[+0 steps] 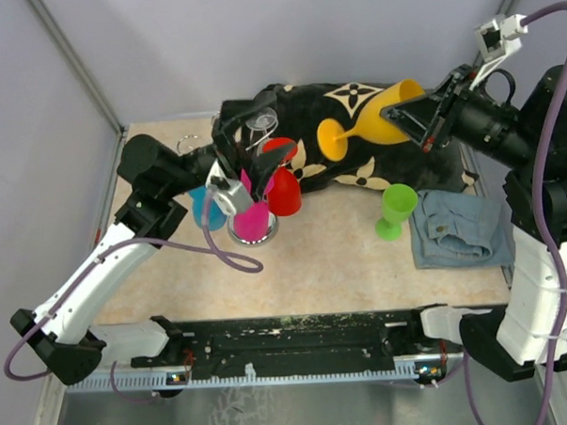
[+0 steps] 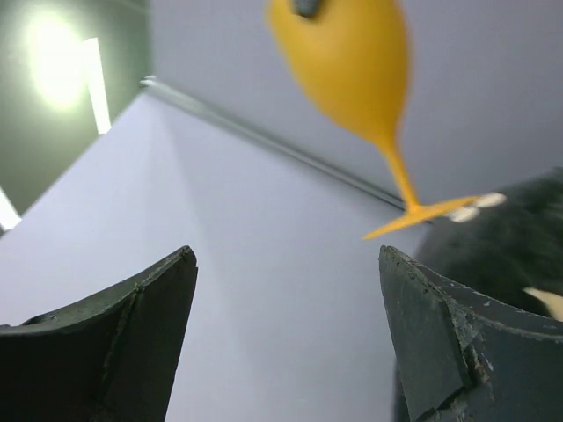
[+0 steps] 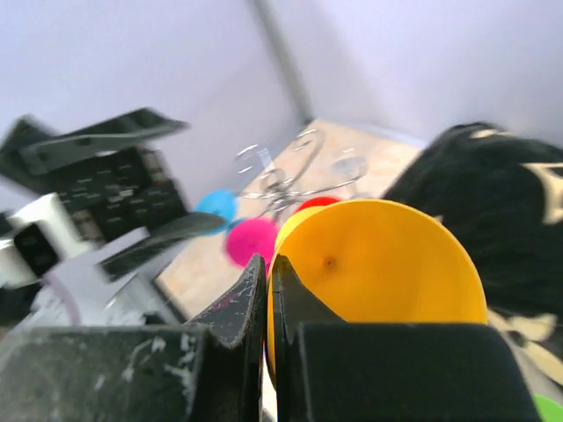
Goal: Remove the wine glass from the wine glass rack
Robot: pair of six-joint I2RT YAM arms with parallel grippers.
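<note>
The right claw (image 1: 428, 121) is clenched on the rim of the yellow wine glass (image 1: 374, 124); in the right wrist view its two fingers (image 3: 233, 303) pinch the wall of the bowl, one inside and one outside. The glass is clear of the wine glass rack (image 3: 280, 182) and hangs above the black patterned cloth (image 1: 347, 167) at the far side of the bench (image 1: 314, 268). It is tipped on its side, with the mouth toward the right claw and the foot pointing toward the rack. The rack stands well to the left of the held glass, on the left half of the bench. A pink glass (image 1: 253, 218), a red glass (image 1: 282, 189), a blue glass (image 1: 206, 206) and a clear glass (image 1: 261, 124) are grouped at the rack; whether each one hangs on a hook cannot be told. The left claw (image 1: 262, 162) is high in the air, well above the rack and these glasses. It is released: the left wrist view shows its fingers (image 2: 132, 334) spread apart with nothing between them. A green glass (image 1: 394, 209) stands upright on the bench, just beside a folded denim cloth (image 1: 458, 228).
</note>
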